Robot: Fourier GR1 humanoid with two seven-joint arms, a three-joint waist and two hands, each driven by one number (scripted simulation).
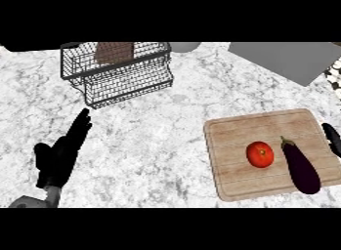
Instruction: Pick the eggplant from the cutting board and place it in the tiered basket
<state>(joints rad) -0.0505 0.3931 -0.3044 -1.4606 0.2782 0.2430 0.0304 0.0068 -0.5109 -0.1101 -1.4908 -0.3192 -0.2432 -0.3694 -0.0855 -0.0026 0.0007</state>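
The eggplant lies on the cutting board, just right of a tomato. The right hand sits at the board's right edge with fingers straight; the left hand, well left of it, has straight fingers together. The tiered basket stands beyond the board, to its left.

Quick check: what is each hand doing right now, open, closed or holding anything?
Left hand: open, fingers straight, holding nothing.
Right hand: only partly in view at the edge by the board; fingers cannot be told. Not on the eggplant.

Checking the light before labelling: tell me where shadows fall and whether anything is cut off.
Head view: even light, no glare; the tiered basket casts a faint shadow on the marble counter; the eggplant and tomato barely shade the cutting board; the right hand is cut by the frame's edge.
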